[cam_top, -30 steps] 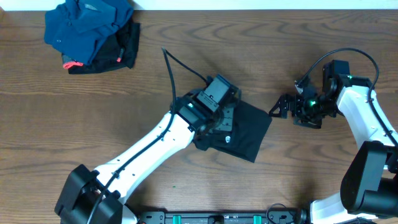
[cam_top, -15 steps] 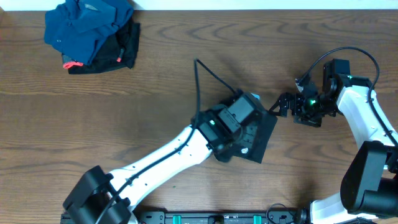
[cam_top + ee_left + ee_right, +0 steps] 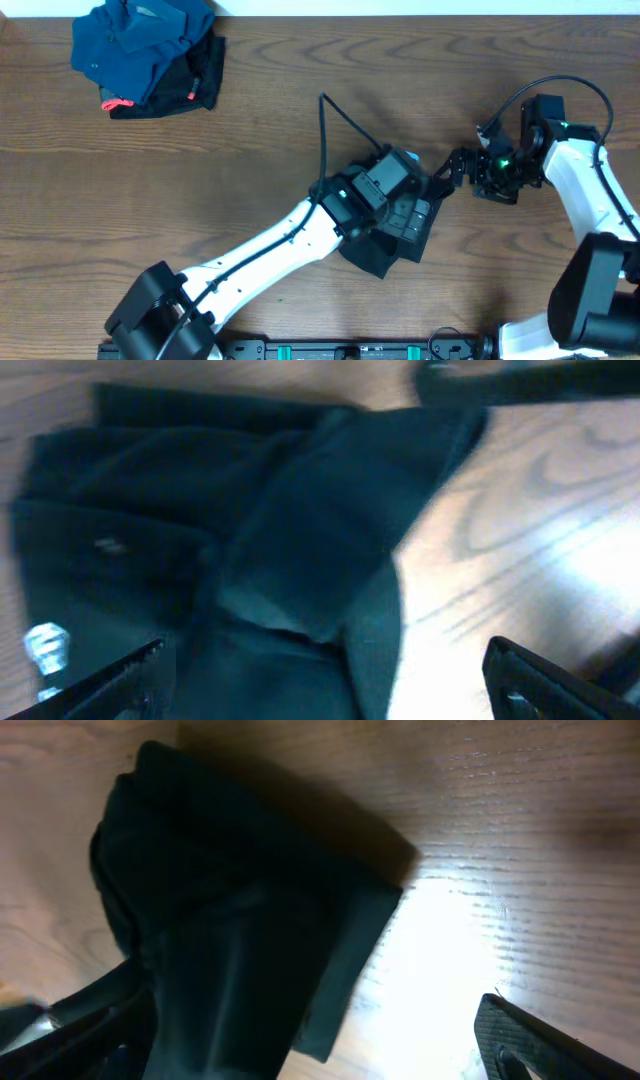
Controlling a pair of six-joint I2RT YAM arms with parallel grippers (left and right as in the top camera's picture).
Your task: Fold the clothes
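Note:
A black garment [image 3: 378, 256] lies folded in a small bundle at the table's middle right, mostly under my left arm. My left gripper [image 3: 418, 207] hovers over the bundle's right side, open. In the left wrist view the dark cloth [image 3: 250, 540] fills the left and middle of the frame in layered folds, and my left gripper [image 3: 325, 685] has its jaws wide apart with nothing between them. My right gripper [image 3: 450, 172] stands open just right of the bundle. In the right wrist view the garment's folded corner [image 3: 250, 930] lies at the left, below my open right gripper [image 3: 300, 1045].
A pile of blue and black clothes [image 3: 148, 52] with red trim sits at the far left corner. A black cable [image 3: 340, 118] arches from the left arm's wrist. Bare brown wood [image 3: 250, 150] lies between the pile and the bundle.
My left gripper carried the cloth's left part over to the right, then opened and let it go. The garment is now a narrower bundle. The right arm has stayed put.

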